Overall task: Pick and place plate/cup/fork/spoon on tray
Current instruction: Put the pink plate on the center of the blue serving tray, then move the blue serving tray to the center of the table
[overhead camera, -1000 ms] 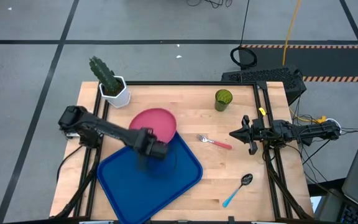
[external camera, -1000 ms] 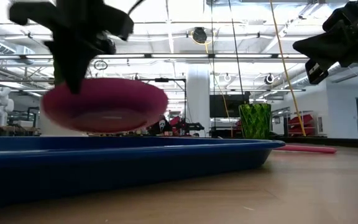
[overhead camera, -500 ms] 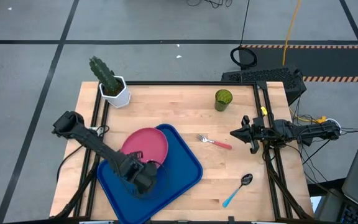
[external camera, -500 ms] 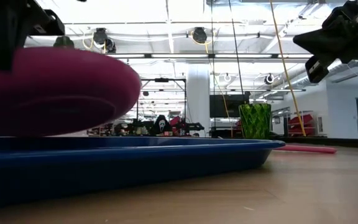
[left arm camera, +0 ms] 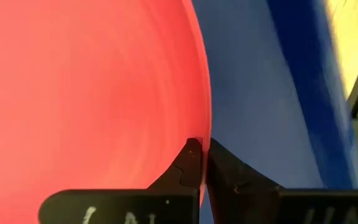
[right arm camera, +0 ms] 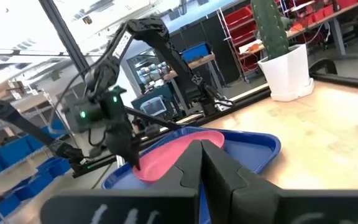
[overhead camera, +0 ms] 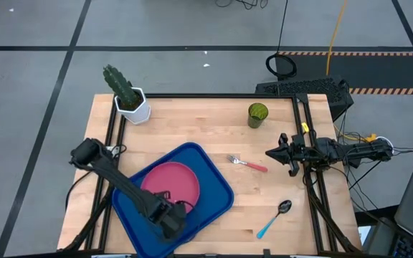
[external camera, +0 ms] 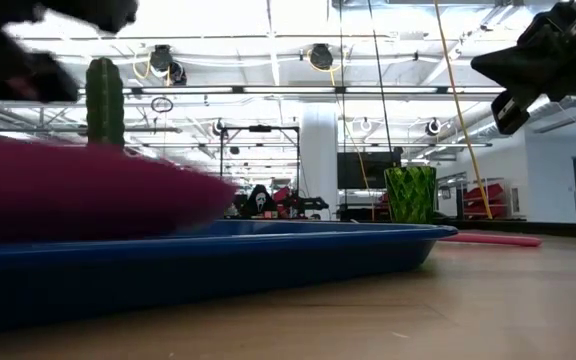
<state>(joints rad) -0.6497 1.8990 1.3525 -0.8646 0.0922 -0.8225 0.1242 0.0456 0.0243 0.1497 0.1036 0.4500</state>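
The pink-red plate (overhead camera: 171, 182) is over the middle of the blue tray (overhead camera: 214, 188), held at its near rim by my left gripper (overhead camera: 181, 208). In the low view the plate (external camera: 78, 190) slopes down toward its far side, just above the tray (external camera: 268, 250). My right gripper (overhead camera: 272, 153) is shut and empty above the table's right side. The green cup (overhead camera: 257, 113) stands upright at the far right. The fork (overhead camera: 247, 163) lies flat right of the tray. The blue-handled spoon (overhead camera: 273, 218) lies flat near the front right. My left gripper pinches the plate's raised rim (left arm camera: 199, 134) between its two fingers, one on the inner face and one on the outer. The fingers come down from above at the plate's near edge. The plate is tilted, held edge highest; whether its far edge touches the tray, I cannot tell.
A white hexagonal pot with a cactus (overhead camera: 126, 93) stands at the table's far left corner. Black frame rails (overhead camera: 303, 122) run along the left and right sides. Bare wood (overhead camera: 206, 122) lies between the tray, the cup and the pot.
My left gripper has carried the plate from over the tray's far corner toward the table's near edge and down. The plate has dropped from well above the tray to just over its middle, tipping with its held edge higher.
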